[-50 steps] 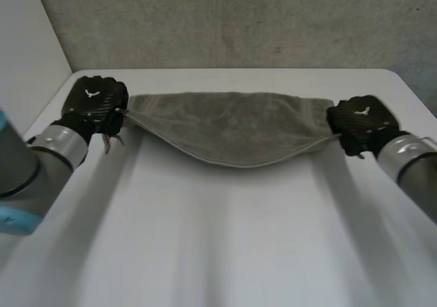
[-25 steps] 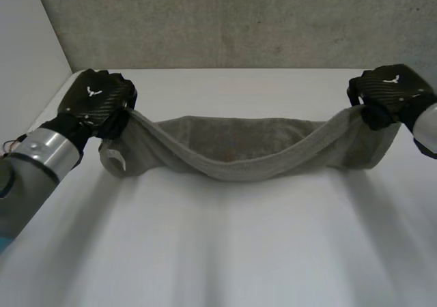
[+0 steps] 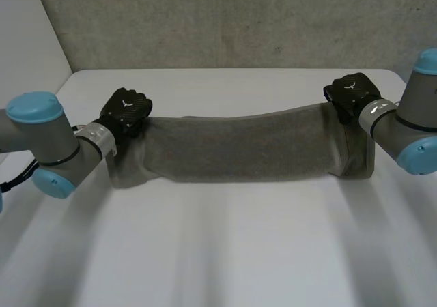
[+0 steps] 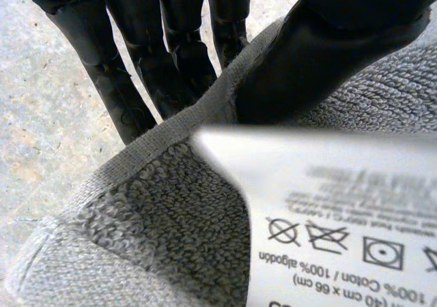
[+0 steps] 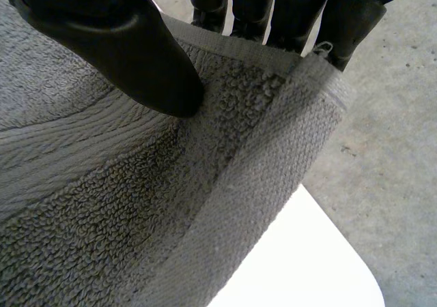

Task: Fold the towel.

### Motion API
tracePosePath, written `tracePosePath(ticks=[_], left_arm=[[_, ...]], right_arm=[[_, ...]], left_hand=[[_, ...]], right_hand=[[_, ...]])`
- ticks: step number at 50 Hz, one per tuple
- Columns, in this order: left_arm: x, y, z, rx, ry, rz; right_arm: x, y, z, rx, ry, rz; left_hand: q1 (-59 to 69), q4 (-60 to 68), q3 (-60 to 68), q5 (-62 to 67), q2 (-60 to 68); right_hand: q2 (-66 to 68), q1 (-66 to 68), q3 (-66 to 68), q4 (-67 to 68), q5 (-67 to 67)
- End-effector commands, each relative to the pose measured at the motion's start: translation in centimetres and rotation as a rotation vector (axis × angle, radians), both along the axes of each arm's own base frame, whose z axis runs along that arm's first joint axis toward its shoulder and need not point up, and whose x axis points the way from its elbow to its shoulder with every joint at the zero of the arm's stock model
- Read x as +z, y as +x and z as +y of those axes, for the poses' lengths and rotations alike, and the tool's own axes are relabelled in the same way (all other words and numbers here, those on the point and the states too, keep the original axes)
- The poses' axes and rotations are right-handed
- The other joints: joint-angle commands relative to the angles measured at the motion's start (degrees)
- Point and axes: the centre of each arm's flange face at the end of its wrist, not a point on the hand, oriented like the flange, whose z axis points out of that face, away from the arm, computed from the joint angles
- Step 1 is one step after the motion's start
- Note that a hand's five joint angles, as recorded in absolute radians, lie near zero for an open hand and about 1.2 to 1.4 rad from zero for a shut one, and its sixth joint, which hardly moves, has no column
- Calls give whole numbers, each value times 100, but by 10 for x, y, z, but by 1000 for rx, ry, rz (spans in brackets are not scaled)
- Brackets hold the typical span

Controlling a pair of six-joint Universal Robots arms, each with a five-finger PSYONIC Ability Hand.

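Two risks: over the desk (image 3: 225, 252), the grey towel (image 3: 246, 147) could land skewed if one end drops first, or slip a weak pinch. It stretches between the left robot hand (image 3: 126, 112) and the right robot hand (image 3: 351, 92), each clamped on an end edge. Its care label (image 4: 341, 205) sits at the left end.

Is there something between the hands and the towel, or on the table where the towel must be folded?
Nothing visible stands in the way. The left hand pinches the towel at one end and the right hand pinches the other end. No other thing lies on the table.
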Motion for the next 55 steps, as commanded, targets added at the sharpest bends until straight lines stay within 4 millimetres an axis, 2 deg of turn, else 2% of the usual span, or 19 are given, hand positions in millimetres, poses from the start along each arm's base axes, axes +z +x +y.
tracePosePath(ticks=[1, 9, 19, 20, 21, 22, 23, 24, 27, 30, 32, 37, 38, 42, 46, 48, 49, 51, 55], left_arm=[[-12, -3, -11, 0, -10, 4], [-19, -4, -22, 14, -29, 6], [-14, -9, -31, 22, -73, 15], [-14, -8, -32, 31, -76, 15], [-12, -8, -34, 37, -79, 18], [-12, -8, -34, 37, -79, 18], [-10, -8, -35, 42, -85, 24], [-7, -8, -36, 44, -89, 26], [-2, -8, -35, 44, -89, 31], [3, -9, -34, 41, -87, 36], [21, -8, -29, 42, -81, 60], [50, -4, -16, 45, -68, 109], [60, -2, -9, 46, -64, 126], [80, 4, 7, 53, -51, 155], [90, 12, 42, 60, 8, 175], [86, 15, 54, 64, 32, 168], [86, 15, 54, 64, 32, 168], [71, 15, 80, 60, 97, 146], [51, 20, 95, 90, 168, 123]], right_arm=[[-13, 2, -15, -19, -31, -2], [-29, 2, -26, -35, -29, 2], [-32, 2, -31, -51, -47, 0], [-33, 3, -32, -51, -53, -2], [-33, 3, -32, -51, -53, -2], [-34, 3, -34, -54, -62, -3], [-32, 2, -35, -61, -77, -5], [-32, 2, -35, -61, -77, -5], [-24, 1, -40, -91, -125, -13], [-13, 3, -39, -108, -154, -25], [-4, 3, -37, -115, -160, -47], [36, -1, -15, -125, -117, -219], [36, -1, -15, -125, -117, -220], [55, -9, 18, -117, -60, -287], [52, -12, 43, -92, -5, -279], [43, -15, 64, -69, 57, -267], [43, -15, 64, -69, 57, -267], [29, -18, 80, -62, 119, -253], [10, -23, 90, -74, 180, -225]], left_hand=[[465, 218, 291, 297, 259], [465, 218, 291, 297, 259], [465, 218, 291, 297, 259], [-266, -513, -439, -433, -472], [-1971, -2219, -2145, -2139, -2177], [-1988, -2236, -2162, -2156, -2194], [-3754, -4001, -3927, -3922, -3960], [-5070, -5318, -5244, -5238, -5276], [-6173, -6420, -6347, -6341, -6379], [-6295, -6542, -6468, -6463, -6501], [-6378, -6626, -6552, -6546, -6584], [-6379, -6626, -6552, -6547, -6585], [-6379, -6626, -6552, -6547, -6585], [-6345, -6593, -6519, -6513, -6551], [-6194, -6442, -6368, -6362, -6400], [-6161, -6408, -6334, -6328, -6367], [-6160, -6408, -6334, -6328, -6366], [-6094, -6341, -6267, -6261, -6300], [-6009, -6256, -6182, -6177, -6215]], right_hand=[[480, 308, 405, 375, 309], [480, 308, 405, 375, 309], [480, 308, 405, 375, 309], [-664, -835, -738, -768, -834], [-675, -846, -750, -779, -845], [-3290, -3461, -3364, -3394, -3460], [-6520, -6692, -6595, -6625, -6691], [-6520, -6692, -6595, -6625, -6691], [-6520, -6692, -6595, -6625, -6691], [-6520, -6692, -6595, -6625, -6691], [-6520, -6692, -6595, -6625, -6691], [-6520, -6692, -6595, -6625, -6691], [-6520, -6692, -6595, -6625, -6691], [-6520, -6692, -6595, -6625, -6691], [-6520, -6692, -6595, -6625, -6691], [-6520, -6692, -6595, -6625, -6691], [-6520, -6692, -6595, -6625, -6691], [-6520, -6692, -6595, -6625, -6691], [-6520, -6692, -6595, -6625, -6691]])
